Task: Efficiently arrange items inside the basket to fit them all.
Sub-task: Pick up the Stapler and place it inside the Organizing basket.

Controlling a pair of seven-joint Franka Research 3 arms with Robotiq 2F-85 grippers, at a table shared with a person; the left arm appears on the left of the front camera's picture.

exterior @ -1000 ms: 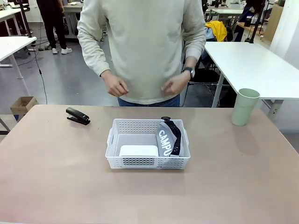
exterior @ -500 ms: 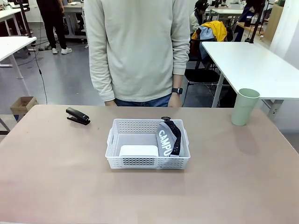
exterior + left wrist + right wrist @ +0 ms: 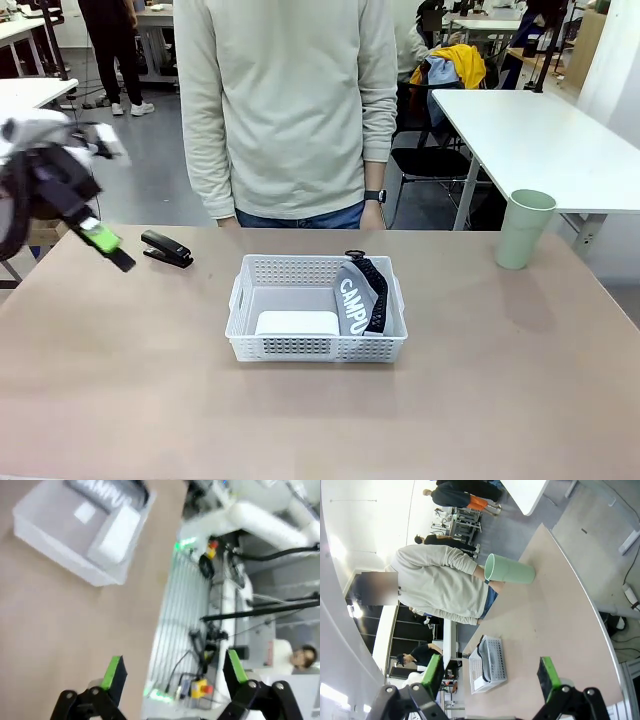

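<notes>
The white lattice basket (image 3: 315, 347) sits mid-table. Inside it the grey "CAMPUS" pouch (image 3: 360, 293) leans on its edge against the right wall, and the white device (image 3: 297, 323) lies flat by the front wall. Outside the basket, the black stapler-like tool (image 3: 167, 249) lies at the far left and the pale green cup (image 3: 524, 229) stands at the far right. My left gripper (image 3: 105, 245), motion-blurred, hangs just left of the stapler; its wrist view shows it open (image 3: 175, 672) with the basket (image 3: 60, 555) beyond. My right gripper (image 3: 490, 675) is open, off the table's right end, facing the cup (image 3: 509, 571).
A person (image 3: 290, 110) in a cream sweater stands at the far edge right behind the basket, arms hanging down. Bare tabletop (image 3: 500, 400) lies to the front and on both sides of the basket. Beside the table, the left wrist view shows robot base hardware and cables (image 3: 215, 630).
My left arm has swung into view at the left, near the stapler. The person has lowered both hands and now stands straight. Basket contents, stapler and cup have not moved.
</notes>
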